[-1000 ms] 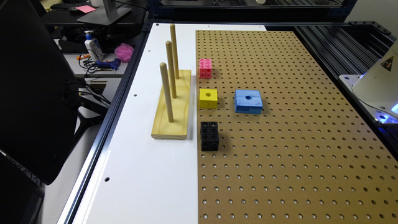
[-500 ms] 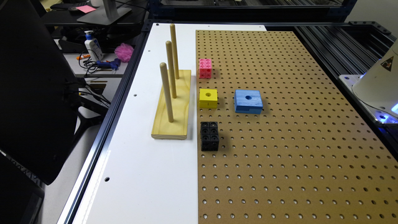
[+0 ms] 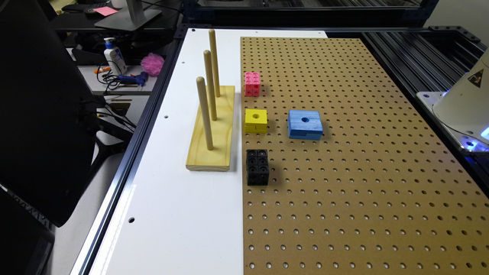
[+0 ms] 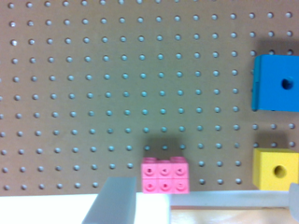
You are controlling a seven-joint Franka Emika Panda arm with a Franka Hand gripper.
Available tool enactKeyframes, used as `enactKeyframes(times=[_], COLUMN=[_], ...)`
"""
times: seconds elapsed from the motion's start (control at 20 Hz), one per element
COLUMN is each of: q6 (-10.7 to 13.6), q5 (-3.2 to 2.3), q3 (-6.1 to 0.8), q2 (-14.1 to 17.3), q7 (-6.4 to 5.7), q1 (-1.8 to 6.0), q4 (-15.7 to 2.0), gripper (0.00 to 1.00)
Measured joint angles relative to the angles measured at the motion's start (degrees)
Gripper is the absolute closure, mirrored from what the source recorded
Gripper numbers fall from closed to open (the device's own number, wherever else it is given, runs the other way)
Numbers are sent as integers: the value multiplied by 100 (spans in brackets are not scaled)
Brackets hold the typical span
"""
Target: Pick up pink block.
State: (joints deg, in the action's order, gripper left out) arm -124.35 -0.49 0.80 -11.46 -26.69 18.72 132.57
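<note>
The pink block (image 3: 252, 83) sits on the brown pegboard (image 3: 344, 172), close to its border with the white table surface and beside the wooden peg stand. In the wrist view the pink block (image 4: 165, 175) lies below the camera, between and beyond the fingers. My gripper (image 4: 203, 205) is open and holds nothing. One grey finger (image 4: 112, 200) shows beside the block and the other sits far off at the frame's edge. The gripper is above the block and apart from it.
A yellow block (image 3: 255, 120), a blue block (image 3: 305, 124) and a black cube (image 3: 257, 167) lie near the pink block. A wooden stand with three upright pegs (image 3: 212, 130) stands on the white surface. A fluffy pink puff (image 3: 152, 63) lies off the table. The white robot base (image 3: 464, 103) is at the exterior view's right.
</note>
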Motion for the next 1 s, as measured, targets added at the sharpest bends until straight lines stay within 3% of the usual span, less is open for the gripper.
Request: enactKeyframes(times=[0.05,0.4,0.7,1.0], q6=[0,-6,-545,-698], q5=[0,0,0,7], q3=[-2,-30,-50,-93], q2=[3,52,694,913], q7=[35,35,35,32], q1=[34,34,33,33], q4=[-6,-5,1,17], gripper=[0,0,0,0])
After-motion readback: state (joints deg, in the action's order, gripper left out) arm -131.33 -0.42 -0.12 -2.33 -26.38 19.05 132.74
